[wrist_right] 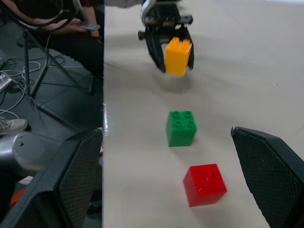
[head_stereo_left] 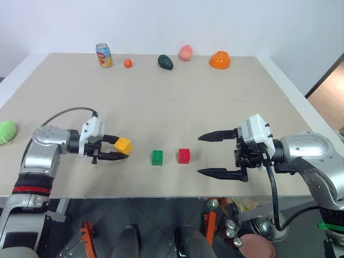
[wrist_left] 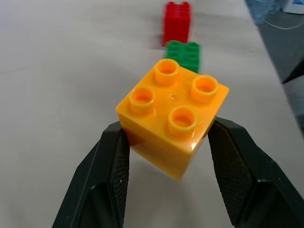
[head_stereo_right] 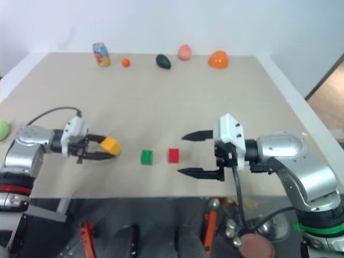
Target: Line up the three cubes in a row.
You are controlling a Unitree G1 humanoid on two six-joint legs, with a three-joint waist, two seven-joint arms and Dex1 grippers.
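Silver arms with a red band, grey cables, white wrist housings and 2-fingered black tools [head_stereo_left: 216, 155].

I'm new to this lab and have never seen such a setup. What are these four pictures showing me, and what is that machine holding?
It is a two-armed robot at a table. Two pictures come from its head, looking down; the other two come from cameras on its wrists. The left gripper holds a yellow cube between its black fingers. The right gripper is open and holds nothing. Between them lie a green cube and a red cube. Along the far edge stand a soda can, a small orange ball and some toy fruit.
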